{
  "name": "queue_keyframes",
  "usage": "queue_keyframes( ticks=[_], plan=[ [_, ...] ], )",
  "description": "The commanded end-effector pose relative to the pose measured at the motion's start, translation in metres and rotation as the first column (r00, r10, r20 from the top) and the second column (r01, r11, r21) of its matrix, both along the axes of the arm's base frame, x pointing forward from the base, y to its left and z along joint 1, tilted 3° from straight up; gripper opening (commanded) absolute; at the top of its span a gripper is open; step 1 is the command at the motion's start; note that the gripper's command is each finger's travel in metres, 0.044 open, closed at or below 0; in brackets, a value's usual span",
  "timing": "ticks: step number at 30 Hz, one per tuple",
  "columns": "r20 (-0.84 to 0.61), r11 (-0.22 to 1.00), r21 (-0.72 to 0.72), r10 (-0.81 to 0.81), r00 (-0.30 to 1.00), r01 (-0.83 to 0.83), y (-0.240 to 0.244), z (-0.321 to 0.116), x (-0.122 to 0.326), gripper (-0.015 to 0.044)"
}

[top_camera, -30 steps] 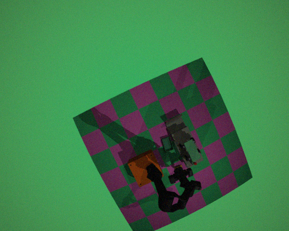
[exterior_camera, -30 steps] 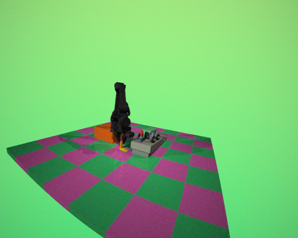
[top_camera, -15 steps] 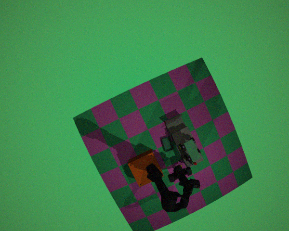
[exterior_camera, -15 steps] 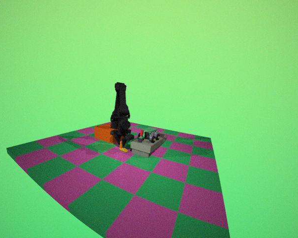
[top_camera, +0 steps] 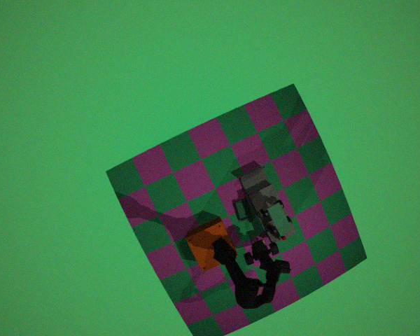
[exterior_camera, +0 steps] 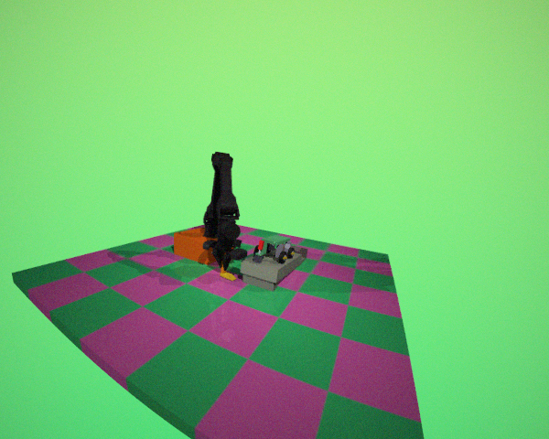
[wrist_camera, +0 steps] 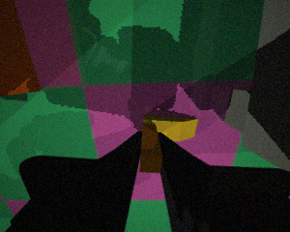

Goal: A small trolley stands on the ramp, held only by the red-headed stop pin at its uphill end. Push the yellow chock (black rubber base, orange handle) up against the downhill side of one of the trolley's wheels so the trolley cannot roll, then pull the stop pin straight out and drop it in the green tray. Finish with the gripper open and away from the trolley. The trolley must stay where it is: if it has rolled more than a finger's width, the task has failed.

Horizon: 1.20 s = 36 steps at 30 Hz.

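The yellow chock (top_camera: pixel 263 241) (exterior_camera: pixel 228 276) (wrist_camera: pixel 180 130) stands on the checkered table beside the low-numbered end of nothing else but the ramp (top_camera: pixel 249 177) (exterior_camera: pixel 259 270) (wrist_camera: pixel 262 134), off it, near its pin end. My gripper (exterior_camera: pixel 223 267) (wrist_camera: pixel 149 135) points down, shut on the chock's upright orange handle. The trolley (top_camera: pixel 279 218) (exterior_camera: pixel 276 241) with a green top sits on the ramp. The red-headed stop pin (top_camera: pixel 283 237) (exterior_camera: pixel 261 244) is at its end nearest the arm. The green tray (top_camera: pixel 236 210) lies beside the ramp; it is hidden in the exterior view. Wheel contacts are too small to tell.
An orange block (top_camera: pixel 203 253) (exterior_camera: pixel 189 245) (wrist_camera: pixel 10 48) stands under the arm as its base, on the other side of the gripper from the ramp. The ramp's side is close to the gripper. Dark shadows cover parts of the checkered table.
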<state>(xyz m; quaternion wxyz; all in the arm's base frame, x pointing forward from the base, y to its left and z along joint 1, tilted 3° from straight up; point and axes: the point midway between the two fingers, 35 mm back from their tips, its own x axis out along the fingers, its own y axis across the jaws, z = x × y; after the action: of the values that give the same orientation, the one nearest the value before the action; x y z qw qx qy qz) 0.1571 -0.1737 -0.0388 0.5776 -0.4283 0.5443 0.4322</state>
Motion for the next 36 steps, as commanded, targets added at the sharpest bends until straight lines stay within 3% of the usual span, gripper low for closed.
queue_keyframes(
  ticks=[1, 36],
  plan=[
    [0.001, 1.000, -0.001, 0.000, 1.000, 0.000, 0.000, 0.001, 0.000, 0.0000],
    [-0.002, 1.000, -0.003, -0.004, 1.000, 0.004, 0.002, 0.108, -0.007, 0.0000]
  ],
)
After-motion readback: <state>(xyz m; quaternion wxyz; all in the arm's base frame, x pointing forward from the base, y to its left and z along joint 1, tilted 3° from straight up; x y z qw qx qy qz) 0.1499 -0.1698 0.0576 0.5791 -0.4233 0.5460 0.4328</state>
